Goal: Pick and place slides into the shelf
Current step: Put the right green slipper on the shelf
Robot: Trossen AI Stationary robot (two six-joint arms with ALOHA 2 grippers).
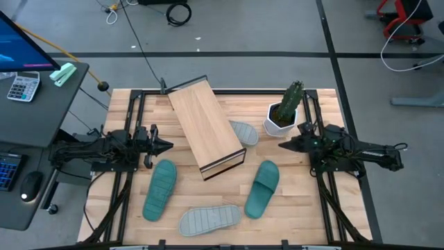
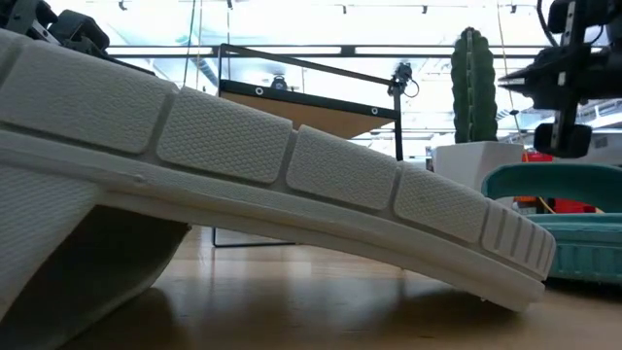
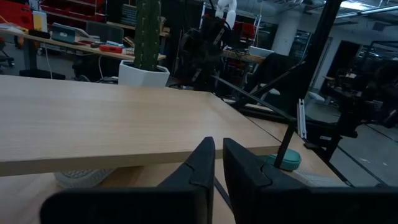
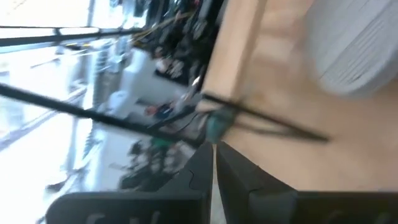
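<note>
The shelf, a light wood board with dark end trim, lies slantwise mid-table. One grey slide pokes out from under its right side, also seen under the board. The other grey slide lies ribbed sole up at the near edge and fills the low view. One teal slide lies left of the shelf's near end, the other to its right, strap up. My left gripper hovers shut at the shelf's left side. My right gripper is shut right of the shelf, holding nothing.
A cactus in a white pot stands at the far right of the table, just beyond my right gripper. Black frame rails run along both table sides. Bare tabletop shows at the near right corner. A desk with a keyboard stands left.
</note>
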